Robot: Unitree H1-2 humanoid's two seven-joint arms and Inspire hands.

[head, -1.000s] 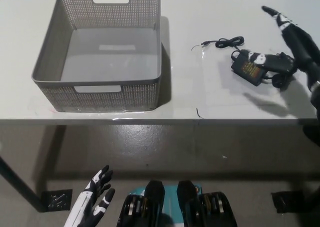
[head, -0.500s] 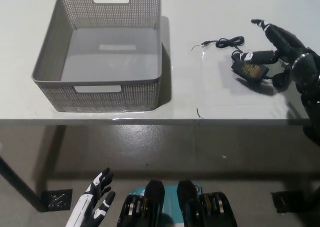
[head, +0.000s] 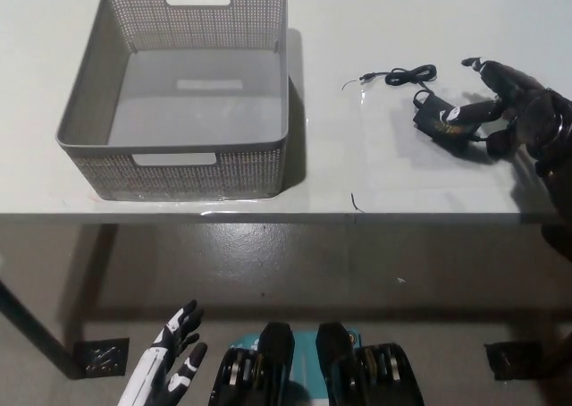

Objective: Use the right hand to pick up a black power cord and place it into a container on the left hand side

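On the right side of the white worktop (head: 375,173), about midway back: black power cord (head: 440,118), basically a chunky adapter brick with its thin wire snaking off up and to the left, ending in a loose squiggle toward the middle. Brick sits tilted, long axis running from upper left to lower right. Some kind of label on top of the brick, yellowish print, way too small to read.

Black right hand (head: 505,102) coming in from the right edge, right over the brick's right end. Fingers open over that end, one stretched out across the top toward the label, another poking up and left above it. Looks like touching, but it's not actually gripping. Brick still flat on the worktop, not lifted.

Over on the left: grey mesh basket (head: 89,124), rectangular, cut-out handles on the near and far walls, nothing inside. Pale patch on the bottom, maybe a sticker, no readable writing. Well apart from the cord.

Down at the lower left, below the worktop edge: white left hand (head: 170,366), fingers spread, holding nothing, just hanging over the floor.

Also a tiny dark mark near the front edge of the worktop, can't make out what.
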